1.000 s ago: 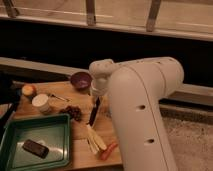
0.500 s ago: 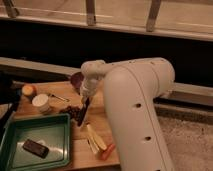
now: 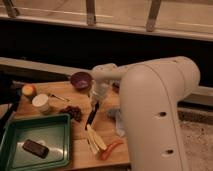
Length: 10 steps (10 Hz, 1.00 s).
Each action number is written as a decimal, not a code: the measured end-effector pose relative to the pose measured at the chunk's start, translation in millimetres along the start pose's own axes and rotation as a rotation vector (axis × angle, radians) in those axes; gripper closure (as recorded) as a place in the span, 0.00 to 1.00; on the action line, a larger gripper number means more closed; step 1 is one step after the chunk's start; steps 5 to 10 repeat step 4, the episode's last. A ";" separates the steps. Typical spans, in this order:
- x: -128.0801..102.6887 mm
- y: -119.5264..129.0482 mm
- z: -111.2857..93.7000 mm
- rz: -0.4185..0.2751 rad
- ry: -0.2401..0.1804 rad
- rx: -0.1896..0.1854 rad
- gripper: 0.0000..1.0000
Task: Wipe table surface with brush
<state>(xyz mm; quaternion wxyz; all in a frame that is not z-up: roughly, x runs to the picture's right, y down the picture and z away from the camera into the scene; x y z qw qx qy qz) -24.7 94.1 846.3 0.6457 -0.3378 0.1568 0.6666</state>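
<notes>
The tool (image 3: 95,100) hangs over the tabletop (image 3: 82,150) centre; its fingers are shut. The brush (image 3: 91,117) hangs from it, long axis running near-left from the tool toward the banana (image 3: 95,139).

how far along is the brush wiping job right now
Early stage. Done: the gripper has reached the brush, sitting right over its upper end near the purple bowl. In hand: apparently holding the brush, which hangs slanted from the gripper above the peeled banana. Left: making wiping strokes; grapes and food remain on the wood.
</notes>
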 end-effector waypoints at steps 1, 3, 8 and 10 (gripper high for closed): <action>1.7 -8.8 -3.2 -0.003 -0.003 0.002 1.00; -0.1 -18.4 -6.9 -0.024 -0.005 0.001 1.00; 0.8 -19.3 -7.2 -0.026 0.000 0.002 1.00; 0.8 -19.3 -7.2 -0.026 0.000 0.002 1.00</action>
